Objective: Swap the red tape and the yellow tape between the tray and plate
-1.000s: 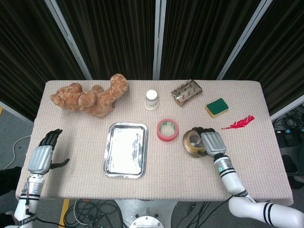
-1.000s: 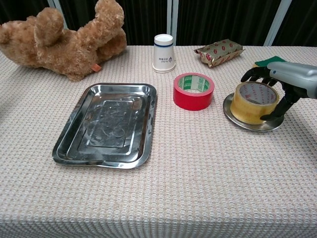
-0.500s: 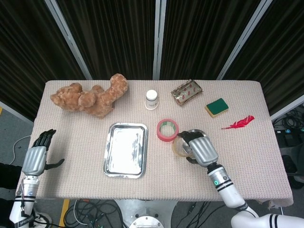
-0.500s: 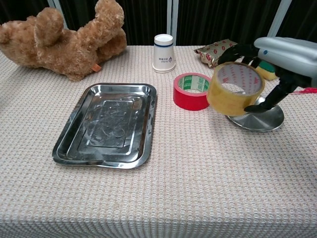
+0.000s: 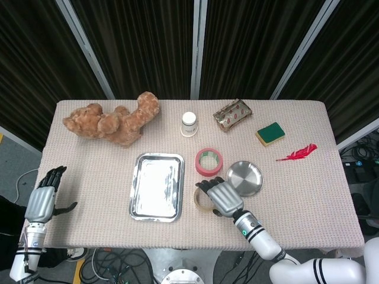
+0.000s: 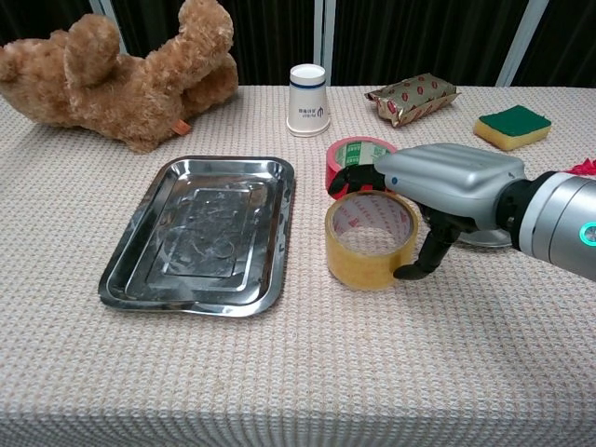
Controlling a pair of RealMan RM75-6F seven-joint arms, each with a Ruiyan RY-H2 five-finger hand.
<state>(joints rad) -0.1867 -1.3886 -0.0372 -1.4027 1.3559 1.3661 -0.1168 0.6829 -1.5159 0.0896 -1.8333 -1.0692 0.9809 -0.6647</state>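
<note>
Yellow tape [image 6: 370, 240] between empty tray [image 6: 200, 233] and plate [image 5: 245, 177]; red tape [image 5: 209, 161] on table.

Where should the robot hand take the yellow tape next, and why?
Probably a bit further left, over the tray. The right robot hand has set the yellow tape down just beside the tray's right edge, not over it yet. The tray looks bare, and the plate is already free for the red tape.

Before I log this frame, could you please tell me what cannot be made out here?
- Chest view: the right hand hides most of the plate and part of the red tape.
- Head view: the right hand covers most of the yellow tape.
</note>
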